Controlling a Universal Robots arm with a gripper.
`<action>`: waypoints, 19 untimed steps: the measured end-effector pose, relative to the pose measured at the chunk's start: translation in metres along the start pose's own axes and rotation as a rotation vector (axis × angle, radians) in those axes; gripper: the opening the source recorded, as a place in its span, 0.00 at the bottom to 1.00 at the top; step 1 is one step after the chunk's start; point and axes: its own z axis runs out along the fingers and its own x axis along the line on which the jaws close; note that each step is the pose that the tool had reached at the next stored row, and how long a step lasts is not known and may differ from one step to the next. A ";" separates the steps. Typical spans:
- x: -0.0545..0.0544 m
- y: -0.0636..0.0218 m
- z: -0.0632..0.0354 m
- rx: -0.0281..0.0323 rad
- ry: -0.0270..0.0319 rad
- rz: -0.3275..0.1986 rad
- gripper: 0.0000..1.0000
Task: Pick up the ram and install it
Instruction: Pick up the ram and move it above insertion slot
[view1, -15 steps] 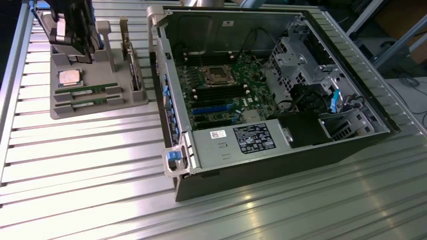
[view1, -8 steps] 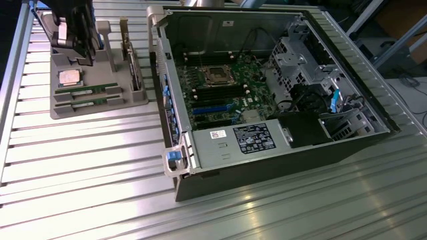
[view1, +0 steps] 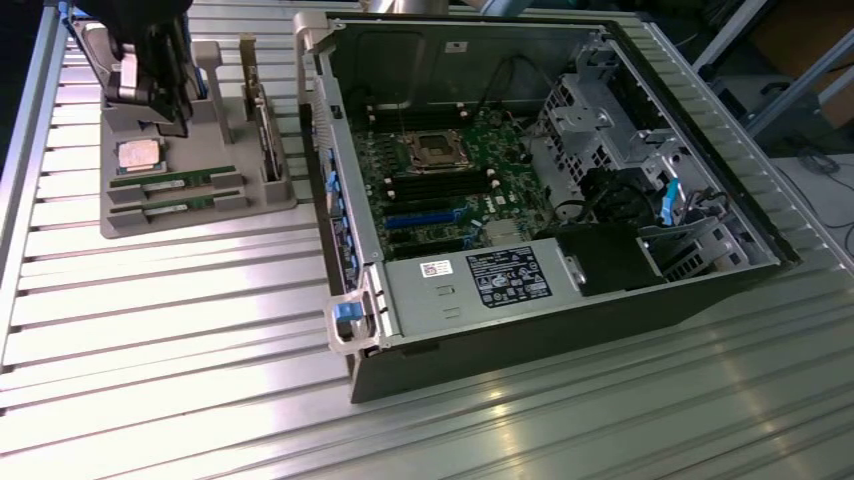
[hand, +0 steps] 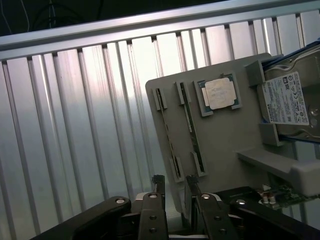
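Two ram sticks (view1: 174, 182) (view1: 174, 205) lie edge-up, side by side, in slots of a grey holder tray (view1: 214, 215) at the exterior view's left. In the wrist view the same sticks (hand: 170, 135) (hand: 193, 131) are thin dark strips in the holder (hand: 225, 135). My gripper (view1: 147, 95) hangs above the far end of the holder, apart from the sticks. Its dark fingers (hand: 159, 186) are open with nothing between them, and the gripper (hand: 175, 187) points down near one end of the sticks. The open computer case (view1: 350, 200) shows a motherboard (view1: 467, 150) with dark memory slots (view1: 427, 187).
A square silver processor (view1: 138, 155) (hand: 220, 93) lies in the holder beside the sticks. A hard drive (hand: 290, 100) and a green expansion card (view1: 267, 125) (hand: 280, 197) stand in it too. A power supply (view1: 481, 282) sits inside the case. All rests on a ribbed aluminium table (view1: 174, 330).
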 end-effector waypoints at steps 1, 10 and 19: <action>0.000 0.0000 0.0006 0.0000 0.0000 0.000 0.30; 0.001 -0.0004 0.0056 0.0000 0.0000 0.000 0.30; 0.002 -0.0008 0.0122 0.0000 -0.0001 0.000 0.30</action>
